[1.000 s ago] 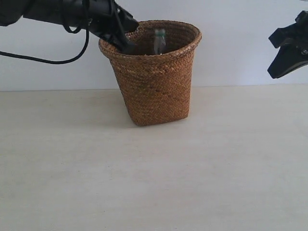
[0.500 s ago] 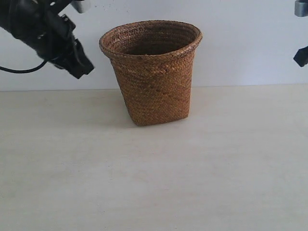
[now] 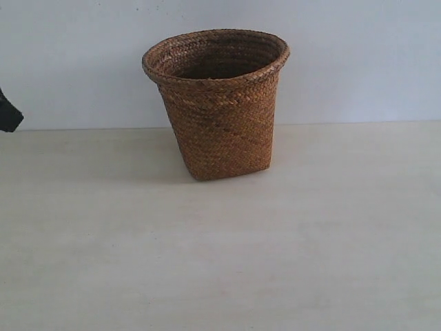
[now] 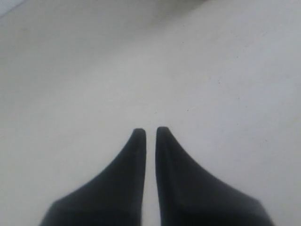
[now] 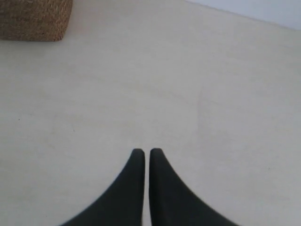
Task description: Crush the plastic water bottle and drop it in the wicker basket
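Pale table (image 3: pixel 220 262) | wicker basket (image 3: pixel 219 103) upright near wall (image 3: pixel 344 55) | left, right jaws together, empty

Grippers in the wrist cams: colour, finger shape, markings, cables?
Left gripper and right gripper match: two matte black fingers each, broad at the base, curving to narrow rounded tips. No markings or cables visible. Exterior view shows only a black sliver at its left edge.

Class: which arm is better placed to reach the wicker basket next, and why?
Right, marginally: the right gripper, shut, faces table with the wicker basket in the top left corner of its view, while the left gripper, also shut, faces only table.
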Action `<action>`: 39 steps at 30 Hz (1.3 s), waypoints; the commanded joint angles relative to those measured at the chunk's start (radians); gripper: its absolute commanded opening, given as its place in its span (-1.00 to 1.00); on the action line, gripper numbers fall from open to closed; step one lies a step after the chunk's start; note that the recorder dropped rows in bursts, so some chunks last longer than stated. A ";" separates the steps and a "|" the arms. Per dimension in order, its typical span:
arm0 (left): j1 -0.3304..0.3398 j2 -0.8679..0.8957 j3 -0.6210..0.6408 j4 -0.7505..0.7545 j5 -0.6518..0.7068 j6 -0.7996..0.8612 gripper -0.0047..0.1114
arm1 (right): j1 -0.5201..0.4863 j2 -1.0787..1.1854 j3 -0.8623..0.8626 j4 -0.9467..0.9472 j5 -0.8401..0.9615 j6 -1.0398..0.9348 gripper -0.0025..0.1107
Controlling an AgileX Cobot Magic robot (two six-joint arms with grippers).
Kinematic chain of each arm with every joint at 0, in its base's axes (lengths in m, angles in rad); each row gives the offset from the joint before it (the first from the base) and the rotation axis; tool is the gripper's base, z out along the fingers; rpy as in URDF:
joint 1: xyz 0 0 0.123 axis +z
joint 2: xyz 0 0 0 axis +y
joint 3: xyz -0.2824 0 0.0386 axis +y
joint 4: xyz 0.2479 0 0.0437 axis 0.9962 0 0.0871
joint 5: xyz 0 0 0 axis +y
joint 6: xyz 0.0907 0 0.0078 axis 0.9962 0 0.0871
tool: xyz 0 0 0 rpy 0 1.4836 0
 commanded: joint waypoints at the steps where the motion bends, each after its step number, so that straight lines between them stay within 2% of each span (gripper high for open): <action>1: 0.002 -0.145 0.122 -0.015 -0.120 -0.020 -0.84 | -0.003 -0.154 0.145 0.004 -0.141 -0.015 -0.96; 5: 0.002 -0.327 0.305 -0.039 -0.305 -0.045 -0.84 | -0.002 -0.311 0.343 0.036 -0.302 -0.017 -0.96; 11: 0.002 -0.576 0.500 -0.086 -0.464 -0.055 -0.84 | -0.002 -0.524 0.607 0.099 -0.532 -0.034 -0.96; 17: 0.002 -0.777 0.610 -0.121 -0.464 -0.072 -0.84 | -0.002 -0.720 0.719 0.145 -0.586 -0.046 -0.96; 20: 0.002 -0.873 0.650 -0.121 -0.453 -0.176 -0.84 | -0.002 -0.835 0.741 0.165 -0.589 -0.046 -0.96; 23: 0.002 -0.959 0.688 -0.121 -0.459 -0.198 -0.84 | -0.002 -0.929 0.771 0.195 -0.627 -0.021 -0.96; 28: 0.002 -1.088 0.792 -0.207 -0.618 -0.198 -0.84 | -0.002 -1.042 0.884 0.307 -0.699 -0.017 -0.96; 30: 0.002 -1.167 0.884 -0.220 -0.703 -0.194 -0.84 | -0.002 -1.086 0.968 0.345 -0.761 -0.032 -0.96; 39: 0.002 -1.195 1.066 -0.253 -0.884 -0.163 -0.84 | -0.002 -1.092 1.129 0.345 -0.874 -0.088 -0.96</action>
